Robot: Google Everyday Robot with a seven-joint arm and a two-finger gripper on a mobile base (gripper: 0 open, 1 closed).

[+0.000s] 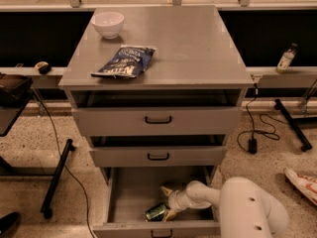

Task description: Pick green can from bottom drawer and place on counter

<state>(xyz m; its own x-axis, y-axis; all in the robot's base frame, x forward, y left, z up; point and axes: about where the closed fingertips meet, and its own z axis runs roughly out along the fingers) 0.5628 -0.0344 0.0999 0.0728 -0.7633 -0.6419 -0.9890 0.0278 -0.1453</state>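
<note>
Off-task items in view
White bowl (pixel 108 24) rear-left on surface (pixel 198 43), blue chip bag (pixel 124 62) just before it; small bottle (pixel 286 58) on right ledge (pixel 297 76); hand (pixel 165 202) well below, inside lowest drawer (pixel 131 192).

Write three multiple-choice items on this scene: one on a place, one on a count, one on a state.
1. Where is the gripper? A on the floor; B at the top drawer's handle; C inside the bottom drawer.
2. How many things lie on the counter? A one; B two; C four.
3. The bottom drawer is: A pulled open; B shut; C lifted out.
Answers: C, it sits beside the green can in there; B, a bowl and a chip bag; A, its inside shows.
</note>
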